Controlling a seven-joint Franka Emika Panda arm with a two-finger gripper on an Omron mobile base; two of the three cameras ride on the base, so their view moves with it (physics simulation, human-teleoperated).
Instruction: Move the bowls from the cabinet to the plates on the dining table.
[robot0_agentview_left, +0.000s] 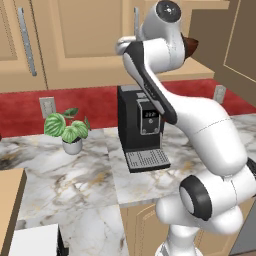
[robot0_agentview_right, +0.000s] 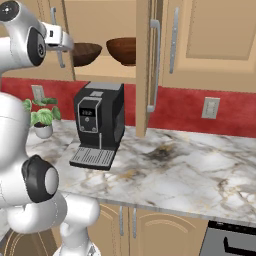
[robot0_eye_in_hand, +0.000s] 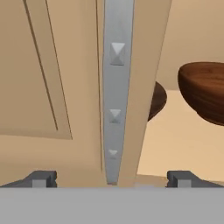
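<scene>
The cabinet (robot0_agentview_right: 215, 35) hangs above the counter with its middle section open. On its shelf sit two bowls, a dark brown one (robot0_agentview_right: 85, 52) and a reddish brown one (robot0_agentview_right: 122, 50). My gripper (robot0_agentview_right: 64, 41) is raised to shelf height at the left door's silver handle (robot0_agentview_right: 60, 57). In the hand view the gripper (robot0_eye_in_hand: 113, 179) is open, one fingertip on each side of the handle bar (robot0_eye_in_hand: 116, 87), with nothing held. Right of that door edge I see the reddish bowl (robot0_eye_in_hand: 203, 89) and a sliver of the dark bowl (robot0_eye_in_hand: 156, 99). The plates and the dining table are out of view.
A black coffee machine (robot0_agentview_right: 97, 122) stands on the marble counter (robot0_agentview_right: 190, 165) under the open shelf, with a potted plant (robot0_agentview_right: 42, 117) to its left. The right cabinet door (robot0_agentview_right: 144, 75) juts out edge-on over the counter. A red backsplash runs behind.
</scene>
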